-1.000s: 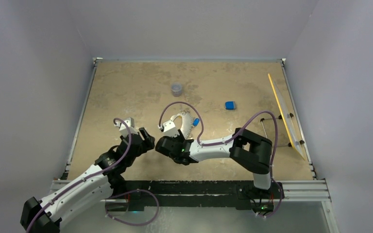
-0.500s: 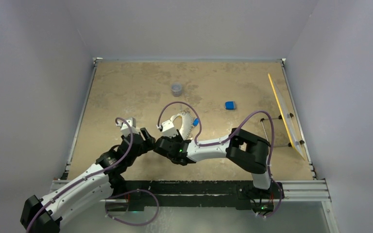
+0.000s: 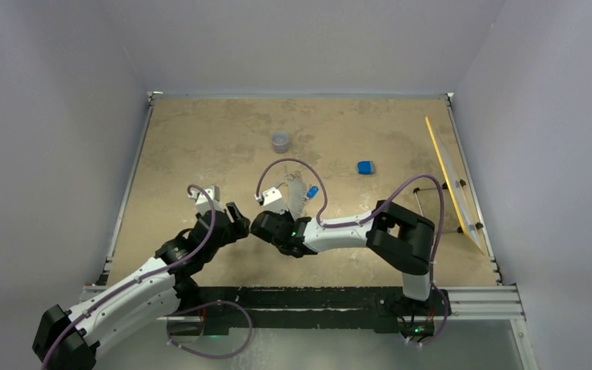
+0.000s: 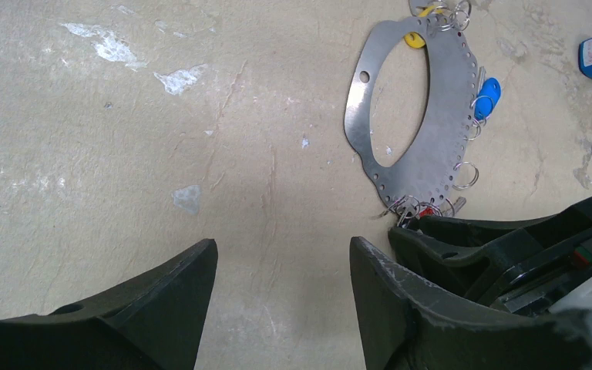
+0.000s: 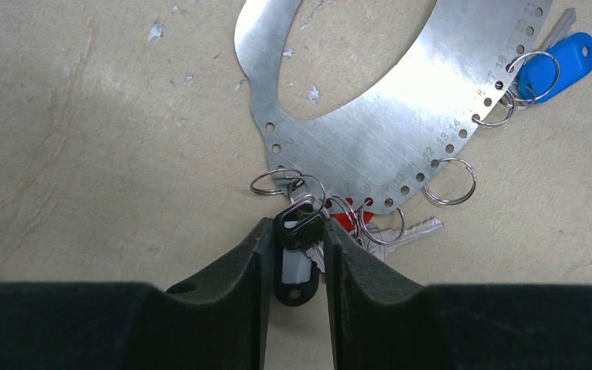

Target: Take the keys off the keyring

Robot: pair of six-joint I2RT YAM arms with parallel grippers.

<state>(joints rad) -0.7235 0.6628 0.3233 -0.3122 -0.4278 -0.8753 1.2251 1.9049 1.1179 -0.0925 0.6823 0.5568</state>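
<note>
The keyring is a flat silver oval plate lying on the table, also seen in the left wrist view and from above. Keys hang from small rings along its rim: a black-tagged key, a red one, a bare silver key and a blue tag. My right gripper has its fingers pressed against both sides of the black tag. My left gripper stands open over bare table just left of the right one, holding nothing.
A blue block lies to the right of the keyring and a small grey cup behind it. A yellow-edged panel leans at the table's right edge. A yellow tag sits at the keyring's far end.
The right gripper's fingers have come together onto the black tag. The keyring has shifted slightly. The left arm has edged a little toward the right gripper, still open.
</note>
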